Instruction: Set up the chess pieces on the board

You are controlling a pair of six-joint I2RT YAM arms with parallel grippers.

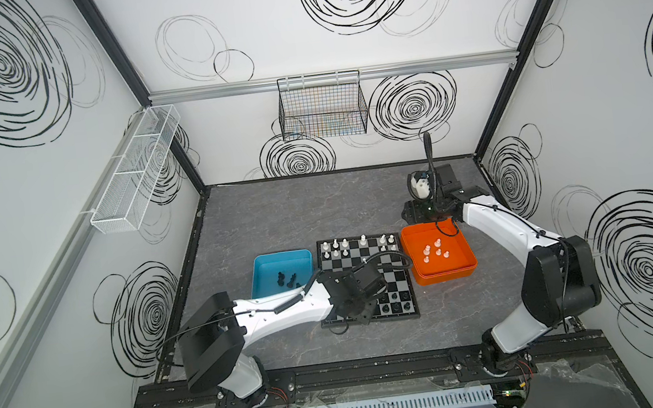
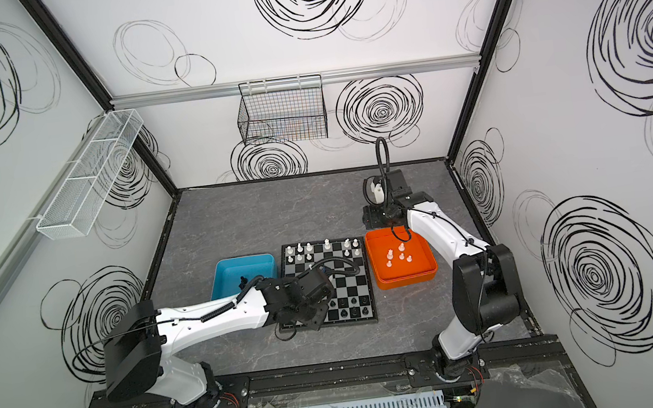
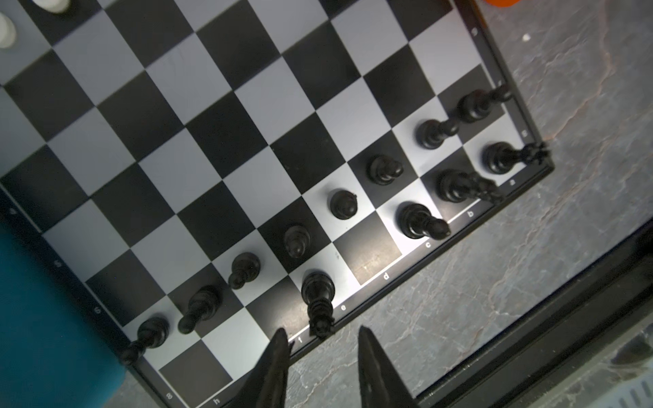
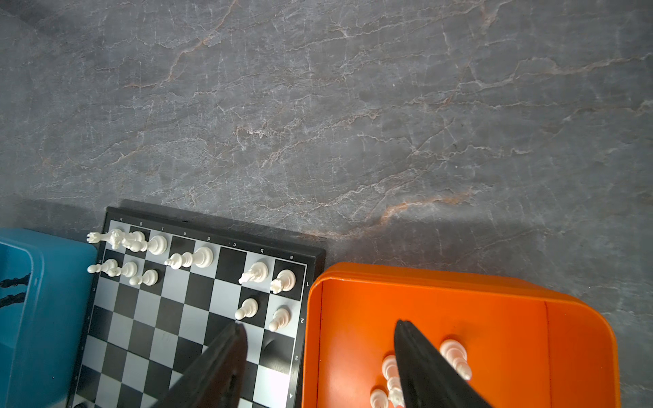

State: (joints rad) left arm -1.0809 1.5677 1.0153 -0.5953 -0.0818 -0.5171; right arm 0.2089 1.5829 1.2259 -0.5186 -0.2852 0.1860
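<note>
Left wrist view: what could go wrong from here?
The left tool stands open with the tall black piece between its fingertips; pulling away crooked might tip it onto a nearby pawn. The right tool hangs open over the wall of the orange tray; going down for the white pieces, it might strike that wall.

I see my right gripper [image 4: 319,323], jaws apart, nothing between; straddling board [image 4: 159,318] edge and orange tray [image 4: 459,303]; white pieces [image 4: 203,257] on both.

Left tool [image 3: 321,331], right tool [image 4: 319,323]: jaws apart.
</note>
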